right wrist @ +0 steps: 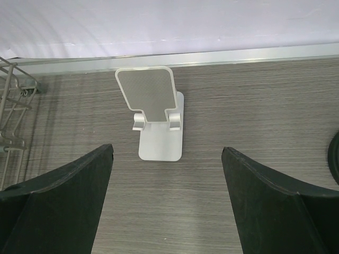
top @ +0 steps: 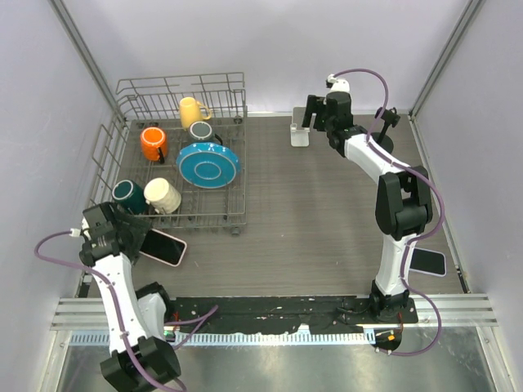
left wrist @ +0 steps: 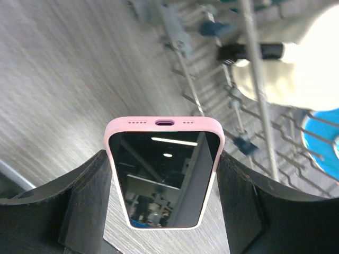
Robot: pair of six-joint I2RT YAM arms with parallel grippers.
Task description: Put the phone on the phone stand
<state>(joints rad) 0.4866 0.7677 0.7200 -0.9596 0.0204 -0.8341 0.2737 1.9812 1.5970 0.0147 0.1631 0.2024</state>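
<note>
- Two fingers (left wrist: 87, 196) of the left gripper (left wrist: 165, 182) pinch the phone (left wrist: 163, 174) by its long edges, one dark pad pressed against each side of its pink case.
- The phone's dark screen faces up. Its end with the charging port points back towards the wrist.
- From above, the left gripper (top: 131, 234) sits at the near left of the table (top: 327, 220), and the phone (top: 163, 247) sticks out of it towards the middle. The phone is raised off the surface.
- Just beyond the phone is the near edge of a wire dish rack (top: 196, 217). It holds a blue plate (top: 209, 164), an orange mug (top: 153, 143), a yellow mug (top: 192, 110), a dark teal mug (top: 128, 193) and a cream mug (top: 163, 196).
- The right gripper (right wrist: 167, 151) is spread wide with nothing between its fingers, and it faces the phone stand (right wrist: 151, 100).
- The stand is white with a grey pad on its tilted back plate. Two small lips sit at the foot of the plate above a flat base.
- In the overhead view the right gripper (top: 312, 114) is at the far edge of the table, just beside the phone stand (top: 300, 135) and well apart from the phone.
- A dark, flat, phone-like slab (top: 427, 261) lies near the base of the right arm.
</note>
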